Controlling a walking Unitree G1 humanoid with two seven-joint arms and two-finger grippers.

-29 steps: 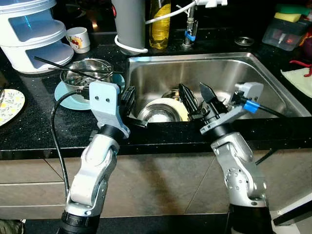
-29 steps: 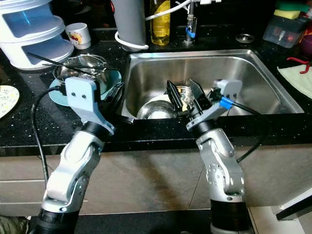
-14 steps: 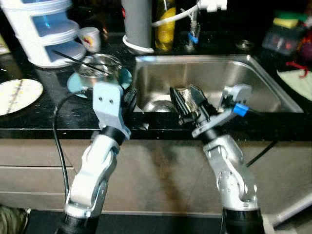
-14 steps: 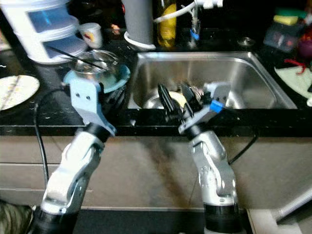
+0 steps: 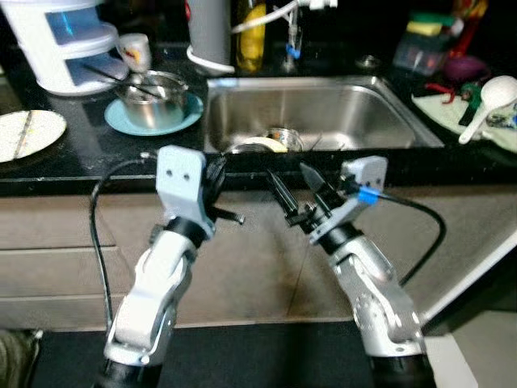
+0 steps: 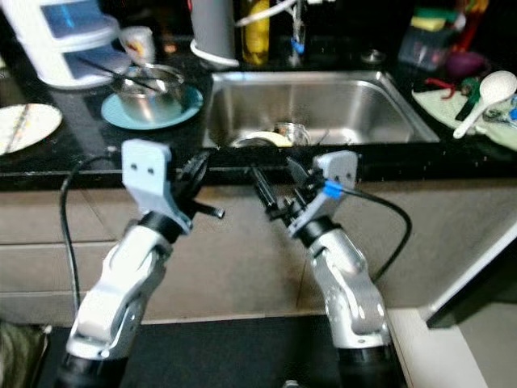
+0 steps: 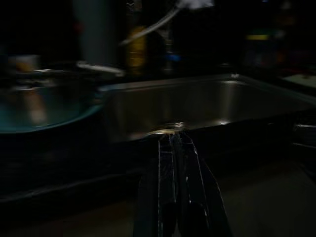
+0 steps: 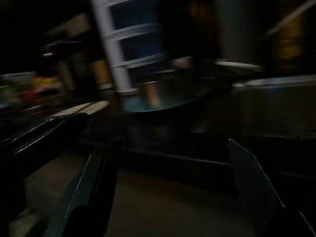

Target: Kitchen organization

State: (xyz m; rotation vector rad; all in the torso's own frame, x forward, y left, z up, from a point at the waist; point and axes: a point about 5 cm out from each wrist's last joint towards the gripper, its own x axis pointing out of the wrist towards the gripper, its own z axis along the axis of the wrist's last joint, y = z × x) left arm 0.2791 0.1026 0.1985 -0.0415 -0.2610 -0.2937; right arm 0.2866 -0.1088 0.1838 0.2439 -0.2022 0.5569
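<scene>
The steel sink (image 5: 339, 113) holds a white dish (image 5: 262, 145) and a small metal piece (image 5: 283, 135) near its front wall. A steel bowl (image 5: 149, 101) with chopsticks across it stands on a teal plate (image 5: 179, 118) left of the sink. My left gripper (image 5: 216, 171) hangs in front of the counter edge, below the sink's left corner, with its fingers (image 7: 173, 197) pressed together and holding nothing. My right gripper (image 5: 296, 184) is open and empty in front of the cabinet, below the sink's front rim; its two fingers (image 8: 94, 192) stand wide apart.
A white tiered container (image 5: 56, 36), a cup (image 5: 133, 52) and a patterned plate (image 5: 28, 133) are on the black counter at the left. Behind the sink stand a grey cylinder (image 5: 210, 32), a yellow bottle (image 5: 250, 36) and the tap. A white ladle (image 5: 489, 93) lies at the right.
The whole view has pulled back from the counter. Both grippers, earlier over the sink's front edge, now hang lower in front of the cabinet. The right gripper stays open.
</scene>
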